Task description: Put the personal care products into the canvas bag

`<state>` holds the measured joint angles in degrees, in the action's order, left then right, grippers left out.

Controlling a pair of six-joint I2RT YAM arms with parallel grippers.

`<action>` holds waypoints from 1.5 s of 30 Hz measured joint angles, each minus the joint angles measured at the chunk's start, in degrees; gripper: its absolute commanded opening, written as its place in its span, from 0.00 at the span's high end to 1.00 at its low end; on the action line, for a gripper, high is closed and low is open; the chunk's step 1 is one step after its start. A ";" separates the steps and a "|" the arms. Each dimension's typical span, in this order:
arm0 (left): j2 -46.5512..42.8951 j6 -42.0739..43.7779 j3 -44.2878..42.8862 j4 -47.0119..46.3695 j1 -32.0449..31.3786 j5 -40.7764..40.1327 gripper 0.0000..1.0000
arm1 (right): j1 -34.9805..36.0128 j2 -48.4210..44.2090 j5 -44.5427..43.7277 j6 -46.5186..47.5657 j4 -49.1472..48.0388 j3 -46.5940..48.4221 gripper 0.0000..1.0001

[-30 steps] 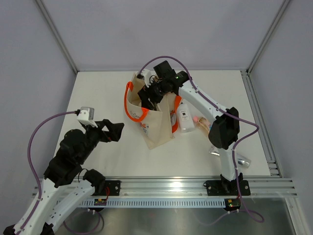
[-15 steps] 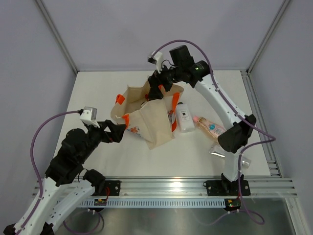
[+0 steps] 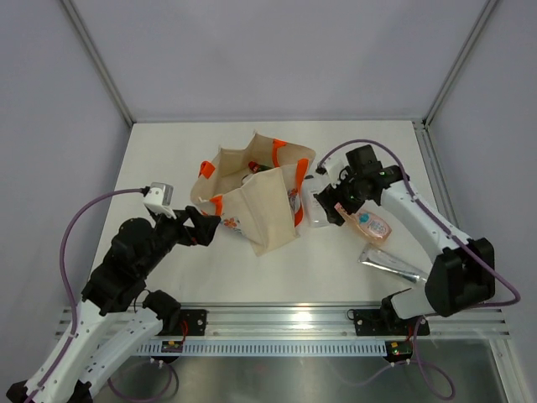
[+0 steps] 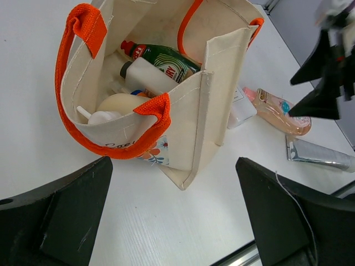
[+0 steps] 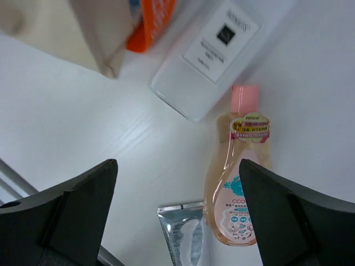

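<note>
The canvas bag stands open mid-table, with orange handles. In the left wrist view a green bottle, a white cylinder and a beige bottle lie inside it. A white flat bottle, a pink bottle and a silver tube lie on the table right of the bag. My right gripper hangs open and empty above the white and pink bottles. My left gripper is open and empty, just left of the bag's near corner.
The silver tube lies near the table's right front. An aluminium rail runs along the near edge. Frame posts stand at the back corners. The right arm shows as a dark shape beyond the bag in the left wrist view.
My right gripper has come out of the bag's top and moved right and nearer, over the loose bottles. The bag has spread open and shifted left. My left gripper edged toward the bag.
</note>
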<state>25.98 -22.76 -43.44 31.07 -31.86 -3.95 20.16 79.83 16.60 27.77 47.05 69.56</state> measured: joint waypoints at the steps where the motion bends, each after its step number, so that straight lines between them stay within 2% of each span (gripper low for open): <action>1: -0.04 -0.02 0.00 0.00 0.00 0.07 0.01 | -0.09 1.29 -1.99 0.35 -0.76 -2.01 0.00; 8: -0.87 -0.39 0.00 0.09 0.00 0.28 0.01 | -2.56 13.40 -14.62 3.10 -6.78 -4.92 0.00; 17: -1.84 -0.70 0.09 0.09 0.00 0.31 0.01 | -6.21 17.16 -17.57 6.47 -10.05 -6.08 0.00; 23: -1.01 -0.76 0.09 0.07 0.00 0.35 0.01 | -10.64 23.21 -14.08 8.90 -8.61 -4.98 0.01; 26: -1.01 -0.76 0.09 0.07 0.00 0.33 0.01 | -11.96 24.26 -11.67 9.70 -7.50 -3.89 0.15; 27: -1.01 -0.79 0.09 0.07 0.00 0.33 0.01 | -12.11 24.39 -10.95 10.01 -7.26 -3.67 0.23; 28: -1.01 -0.79 0.11 0.07 0.00 0.33 0.01 | -12.31 24.41 -10.67 10.23 -7.13 -3.54 0.37; 30: -1.01 -0.79 0.11 0.07 0.00 0.33 0.01 | -12.48 24.39 -9.60 10.27 -6.75 -3.37 0.54; 31: -1.01 -0.79 0.11 0.07 0.00 0.33 0.01 | -12.61 24.22 -9.35 10.23 -6.69 -3.30 0.70; 33: -1.01 -0.79 0.11 0.07 0.00 0.33 0.01 | -12.85 23.56 -8.28 9.73 -6.51 -3.30 0.80; 38: -1.01 -0.76 0.11 0.07 0.00 0.33 0.01 | -13.05 17.35 -3.67 8.41 -4.28 -3.10 1.00; 42: -1.01 -0.74 0.11 0.07 0.00 0.31 0.01 | -13.03 10.54 2.62 6.40 0.92 1.88 1.00; 45: -1.11 -0.74 0.11 0.07 0.00 0.31 0.01 | -11.89 7.21 8.09 4.59 4.04 9.94 1.00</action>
<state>24.86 -23.51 -43.33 31.14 -31.86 -3.64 8.27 87.05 24.69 32.36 51.09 79.50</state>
